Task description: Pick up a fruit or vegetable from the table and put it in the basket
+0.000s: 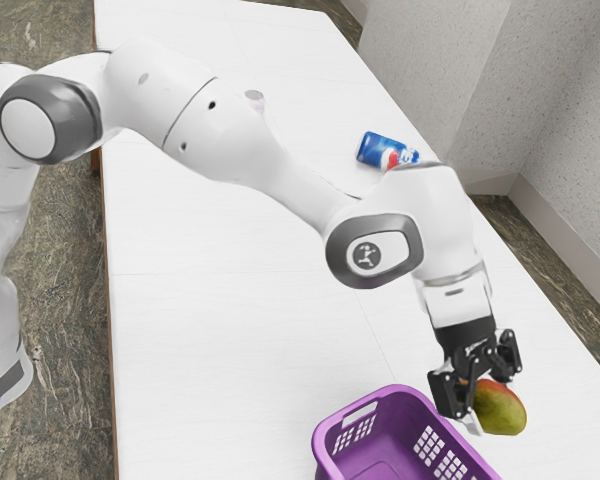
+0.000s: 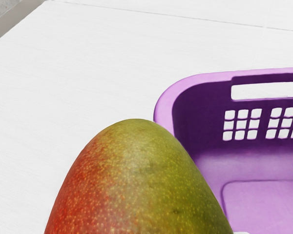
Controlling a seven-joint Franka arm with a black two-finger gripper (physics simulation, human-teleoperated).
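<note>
The white arm (image 1: 215, 135) reached across the white table (image 1: 210, 330) from the exterior view's left, its hand pointing down and a little toward the exterior view's right. The black gripper (image 1: 488, 398) was grasping the mango (image 1: 503, 411), its fingers closed against the fruit from two sides. The mango was red on one part and yellow-green on the rest, its rounded end pointing out from the hand. It was outside the purple basket's (image 1: 330, 428) opening, near the rim on the exterior view's right; how high it was above the table could not be told. The basket stood upright, with an oblong handle slot and a grid of small square holes in its walls. In the wrist view the mango was close below the hand, overlapping a corner of the basket's rim, and part of the basket's smooth floor could be seen beyond that rim. A blue can (image 1: 385, 150) with a red, white and blue design lay on its side well apart from the basket, partly hidden by the arm. A small pale object (image 1: 254, 96) was beside the arm's outline, mostly covered, so its kind could not be told.
</note>
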